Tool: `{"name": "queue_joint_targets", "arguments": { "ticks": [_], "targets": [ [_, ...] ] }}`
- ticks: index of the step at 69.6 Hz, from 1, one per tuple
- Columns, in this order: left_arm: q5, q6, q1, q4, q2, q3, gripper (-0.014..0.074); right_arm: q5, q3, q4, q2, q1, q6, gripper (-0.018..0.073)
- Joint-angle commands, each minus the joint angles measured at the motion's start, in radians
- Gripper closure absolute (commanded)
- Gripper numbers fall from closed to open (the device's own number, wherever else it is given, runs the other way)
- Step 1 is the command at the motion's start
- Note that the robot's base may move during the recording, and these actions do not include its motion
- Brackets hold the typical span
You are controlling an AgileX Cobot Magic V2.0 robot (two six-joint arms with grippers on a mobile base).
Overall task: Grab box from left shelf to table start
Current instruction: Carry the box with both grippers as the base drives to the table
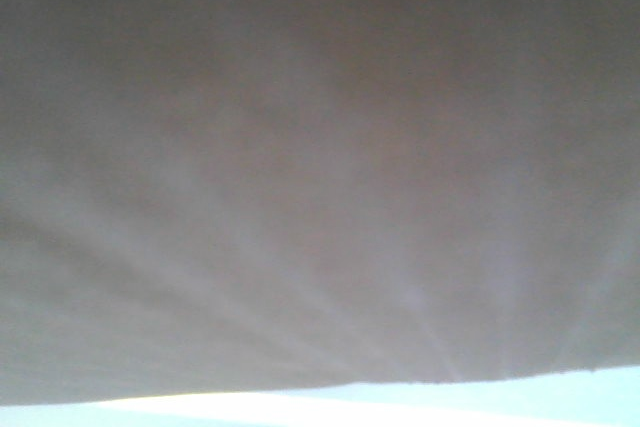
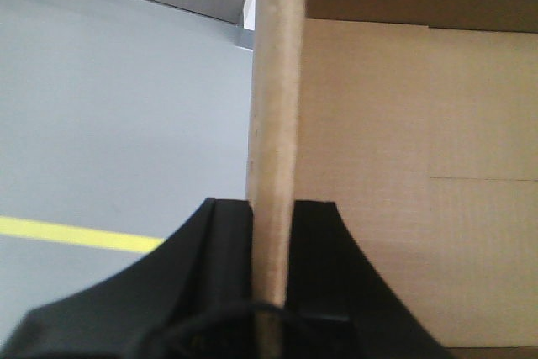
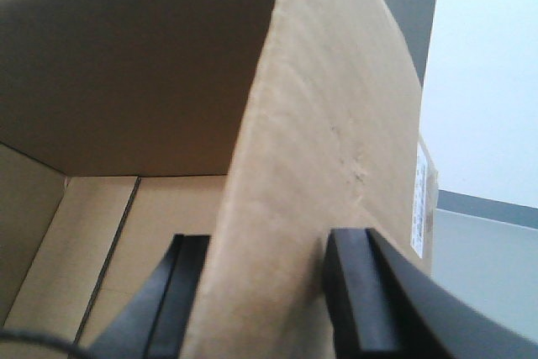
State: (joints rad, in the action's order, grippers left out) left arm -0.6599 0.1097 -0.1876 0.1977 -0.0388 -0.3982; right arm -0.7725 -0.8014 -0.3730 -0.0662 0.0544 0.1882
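Note:
The brown cardboard box (image 1: 320,167) fills almost the whole front view, blurred and very close. In the left wrist view my left gripper (image 2: 273,233) is shut on the box's upright side wall (image 2: 273,124), one black finger on each face. In the right wrist view my right gripper (image 3: 269,292) straddles the opposite wall of the box (image 3: 319,124), and the cardboard fills the gap between the fingers. The box is open, and its inner floor shows empty. The left shelf is out of view. A pale bluish-white strip (image 1: 420,402), possibly the table, shows under the box.
Grey floor (image 2: 118,107) with a yellow line (image 2: 67,233) lies to the left of the box. A white label (image 3: 423,199) is on the box's outer side. A white wall (image 3: 487,65) stands beyond it.

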Motion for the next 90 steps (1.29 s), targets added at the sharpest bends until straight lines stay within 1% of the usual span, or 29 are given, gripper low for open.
{"name": "queue_joint_targets", "arguments": {
  "ticks": [1,90],
  "targets": [
    [0.018,0.001,0.002,-0.1,-0.018,-0.01,0.0687,0.152,-0.034,-0.026,-0.009,0.003,-0.005,0.0501],
    [0.016,0.001,0.002,-0.1,-0.018,-0.01,0.0687,0.149,-0.034,-0.026,-0.01,0.003,-0.005,0.0501]
  ]
}}
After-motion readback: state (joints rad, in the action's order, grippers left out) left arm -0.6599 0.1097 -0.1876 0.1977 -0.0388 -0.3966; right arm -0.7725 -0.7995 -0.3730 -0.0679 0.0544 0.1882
